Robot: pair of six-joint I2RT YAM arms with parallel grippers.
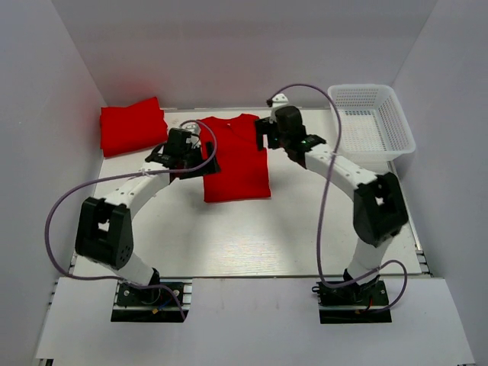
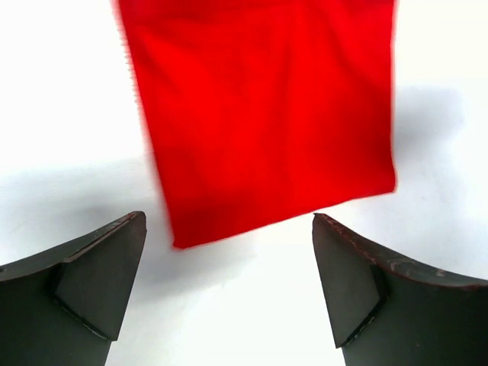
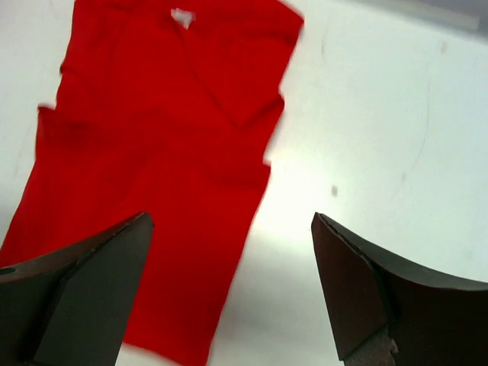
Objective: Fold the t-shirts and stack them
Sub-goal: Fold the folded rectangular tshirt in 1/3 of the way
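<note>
A red t-shirt lies flat on the white table, its sleeves folded in so it forms a long narrow strip, collar toward the back. It also shows in the left wrist view and the right wrist view. A second red t-shirt lies folded at the back left. My left gripper is open and empty at the strip's left edge. My right gripper is open and empty at the strip's upper right edge. In the wrist views both grippers hover above the table, left and right.
A white plastic mesh basket stands at the back right, nothing visible inside. White walls close in the table on the left, back and right. Purple cables loop from both arms.
</note>
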